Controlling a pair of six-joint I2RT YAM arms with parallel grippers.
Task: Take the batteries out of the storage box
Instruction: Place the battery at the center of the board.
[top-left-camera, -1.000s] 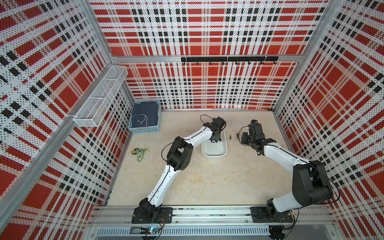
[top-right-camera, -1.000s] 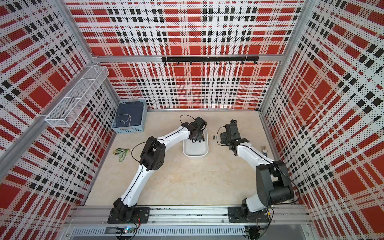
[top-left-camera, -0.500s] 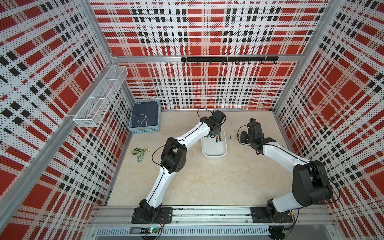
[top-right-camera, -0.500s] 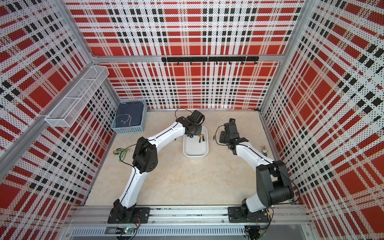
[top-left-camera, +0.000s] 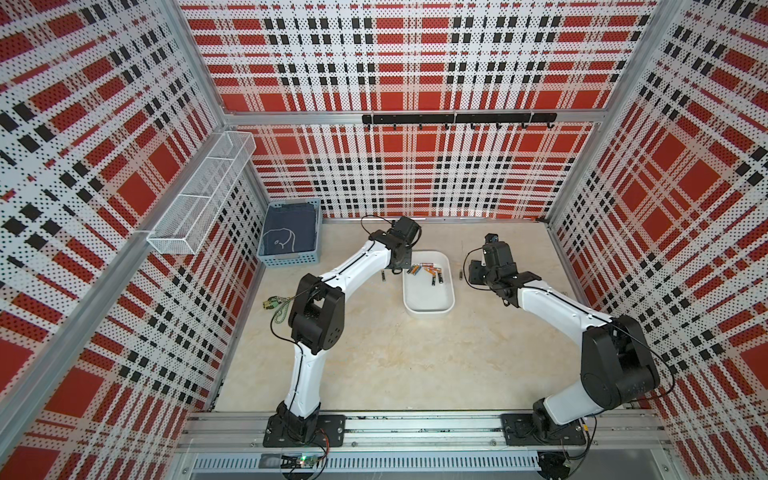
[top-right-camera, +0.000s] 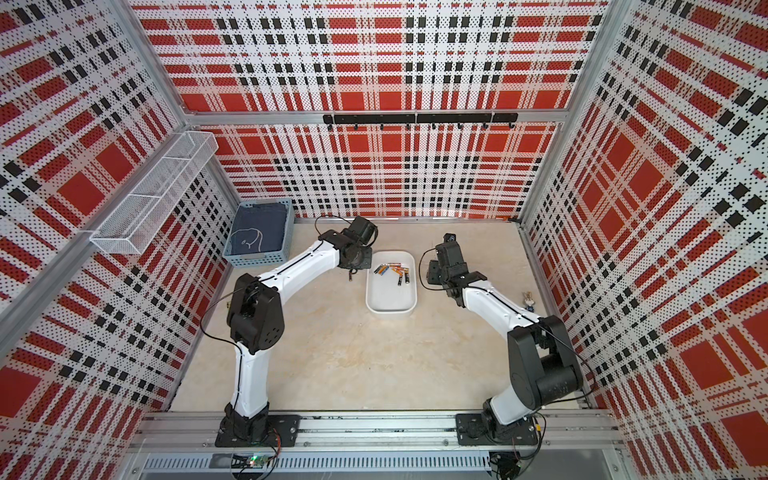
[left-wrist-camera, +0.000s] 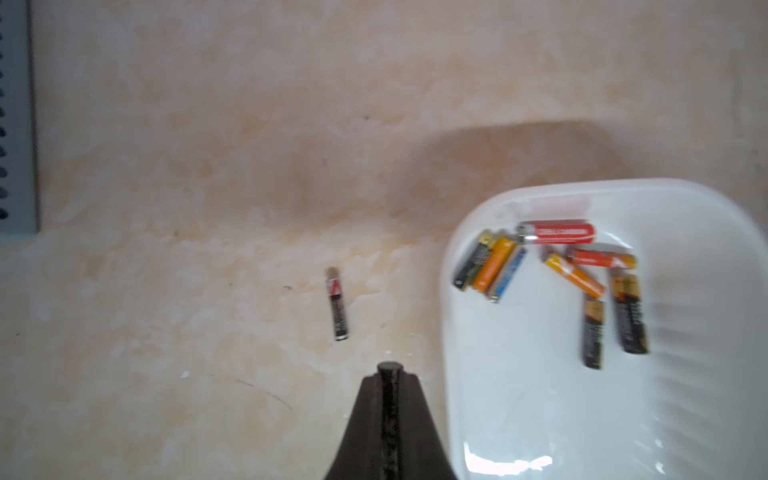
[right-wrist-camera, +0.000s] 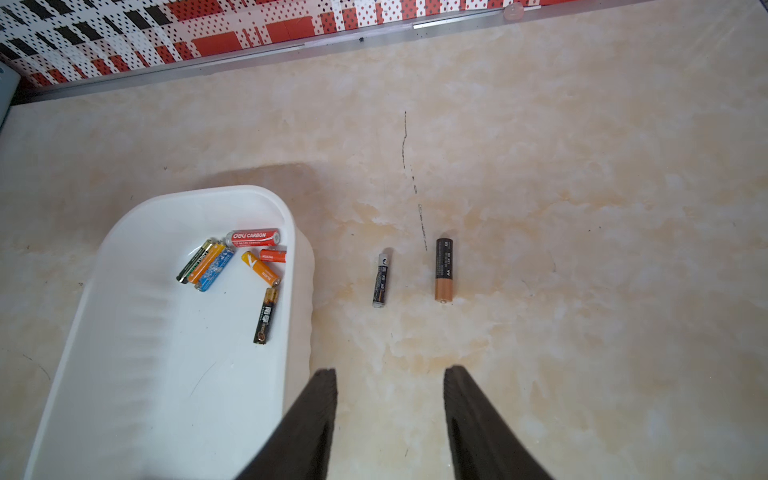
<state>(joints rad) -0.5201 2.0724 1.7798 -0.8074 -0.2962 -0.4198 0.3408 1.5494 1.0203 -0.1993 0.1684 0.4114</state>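
While the left arm was stretched beside the storage box, a black battery was clamped in the left gripper.
The right gripper was seen open and empty near two loose cells on the marbled table; "deli CARBON" was read on a red cell among batteries in the glossy white box.

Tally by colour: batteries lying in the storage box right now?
Black-and-gold batteries: 3
Orange batteries: 3
Red battery: 1
Blue battery: 1
Total in the storage box: 8
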